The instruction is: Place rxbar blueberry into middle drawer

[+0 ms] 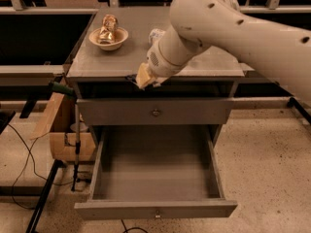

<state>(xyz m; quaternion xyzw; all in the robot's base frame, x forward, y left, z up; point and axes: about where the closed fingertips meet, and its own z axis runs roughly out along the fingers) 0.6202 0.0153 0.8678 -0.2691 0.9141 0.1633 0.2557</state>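
White arm (233, 33) is taking up most of the top right, reaching down-left across the grey desk (97, 64) from the far right side. The middle drawer (155, 208) is sitting pulled all the way out below the desk, its flat tray facing up and a small knob on its narrow front panel. Above it the taller drawer front (121, 111) is sitting flush and closed, round knob at centre. A cardboard box (60, 130) is leaning by the desk's left leg, with cables trailing over the floor. A pale bowl (119, 39) is sitting at the back left of the desk top, holding a gold foil packet (108, 27). A bit of clear bottle (155, 34) is peeking out from behind the arm. The claw (142, 79) is hanging right at the desk's front edge, above the closed drawer front and left of centre, and is clamping the rxbar blueberry (131, 76). Only a dark sliver of the bar is sticking out to the left of the tip. It's well above the open drawer and not in it.
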